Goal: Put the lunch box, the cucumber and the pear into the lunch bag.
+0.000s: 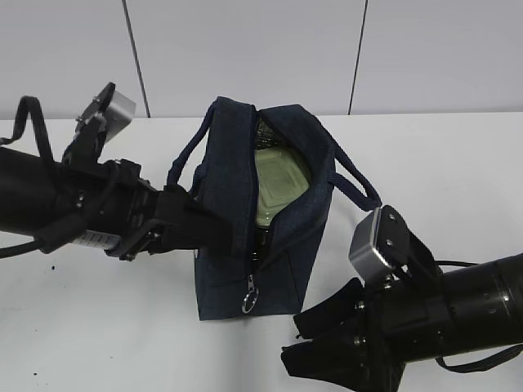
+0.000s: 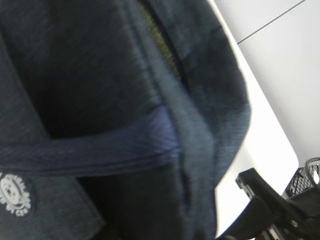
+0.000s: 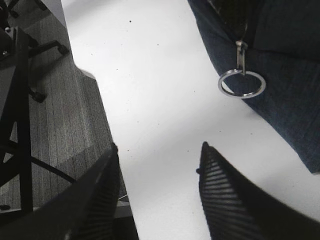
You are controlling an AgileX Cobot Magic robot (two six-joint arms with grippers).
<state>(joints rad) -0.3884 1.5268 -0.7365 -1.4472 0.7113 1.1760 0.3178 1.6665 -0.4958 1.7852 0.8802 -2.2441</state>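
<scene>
The navy lunch bag (image 1: 278, 237) stands open-topped in the middle of the white table. The lunch box (image 1: 280, 186) with its sage-green lid sits tilted inside it. Cucumber and pear do not show. My left gripper (image 1: 225, 233) reaches in from the left, its fingers still open but closing on the bag's left wall. The left wrist view is filled by bag fabric (image 2: 100, 75) and a handle strap (image 2: 100, 150). My right gripper (image 1: 292, 339) is open and empty, low by the bag's near right corner. In the right wrist view it (image 3: 158, 147) is short of the zipper's ring pull (image 3: 241, 83).
The ring pull (image 1: 248, 306) hangs at the bag's near end. The table's near edge (image 3: 107, 145) runs under my right gripper, with grey floor and chair legs (image 3: 30, 75) beyond. A white wall stands behind the table.
</scene>
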